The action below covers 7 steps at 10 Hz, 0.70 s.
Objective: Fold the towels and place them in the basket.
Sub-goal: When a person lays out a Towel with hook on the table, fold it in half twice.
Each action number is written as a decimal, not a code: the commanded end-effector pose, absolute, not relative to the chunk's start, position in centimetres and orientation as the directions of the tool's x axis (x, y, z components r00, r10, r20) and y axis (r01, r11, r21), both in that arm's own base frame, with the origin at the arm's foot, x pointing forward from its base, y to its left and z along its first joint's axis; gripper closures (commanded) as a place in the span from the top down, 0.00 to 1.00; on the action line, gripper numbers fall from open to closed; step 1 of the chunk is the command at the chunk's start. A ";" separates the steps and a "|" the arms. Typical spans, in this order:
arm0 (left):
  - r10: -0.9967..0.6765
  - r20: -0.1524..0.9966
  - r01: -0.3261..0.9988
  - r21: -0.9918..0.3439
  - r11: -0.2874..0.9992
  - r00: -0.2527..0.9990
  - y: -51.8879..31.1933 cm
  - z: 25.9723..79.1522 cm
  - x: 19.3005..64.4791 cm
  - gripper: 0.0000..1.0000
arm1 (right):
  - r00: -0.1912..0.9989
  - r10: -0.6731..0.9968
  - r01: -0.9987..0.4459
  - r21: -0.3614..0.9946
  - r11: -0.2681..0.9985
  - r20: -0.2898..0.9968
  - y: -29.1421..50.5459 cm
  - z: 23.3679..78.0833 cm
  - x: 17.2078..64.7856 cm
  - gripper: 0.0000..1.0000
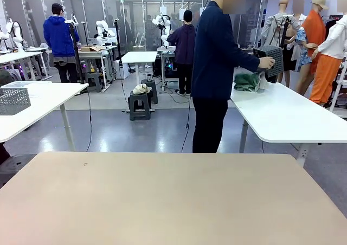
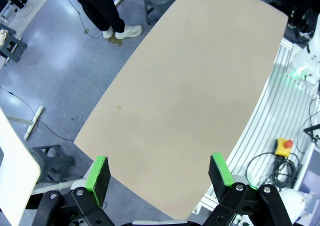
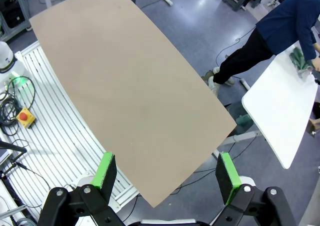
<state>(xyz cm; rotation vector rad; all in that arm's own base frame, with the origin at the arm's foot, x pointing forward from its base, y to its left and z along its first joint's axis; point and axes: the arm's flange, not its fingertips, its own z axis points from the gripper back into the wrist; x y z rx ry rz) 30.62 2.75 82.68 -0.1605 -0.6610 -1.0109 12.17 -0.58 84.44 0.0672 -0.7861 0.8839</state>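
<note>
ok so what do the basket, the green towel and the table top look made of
The basket is dark grey and matte with rows of small holes: rigid plastic or metal, can't tell which. The green towel is soft cloth, lying in crumpled folds; weave too small to see. The table top is beige, smooth, matte, no grain: probably laminate.

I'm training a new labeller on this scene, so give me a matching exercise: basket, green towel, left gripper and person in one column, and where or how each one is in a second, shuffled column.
1. basket
2. green towel
3. left gripper
4. person

A. crumpled on the white table
B. open, above the beige table
C. standing beside the white table
D. held in the person's hand

Pairs: 1-D, 2-A, 3-B, 4-C
</note>
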 end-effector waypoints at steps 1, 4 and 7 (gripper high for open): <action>-0.734 0.586 0.834 0.171 0.525 0.343 2.6 82.7 30.5 1.00 | 0.368 0.668 -0.717 -0.259 0.647 0.647 -0.7 84.6 11.7 1.00; -0.734 0.586 0.834 0.171 0.525 0.343 2.6 82.7 30.5 1.00 | 0.368 0.668 -0.717 -0.259 0.647 0.647 -0.7 84.6 11.7 1.00; -0.734 0.586 0.834 0.171 0.525 0.343 2.6 82.7 30.5 1.00 | 0.368 0.668 -0.717 -0.259 0.647 0.647 -0.7 84.6 11.7 1.00</action>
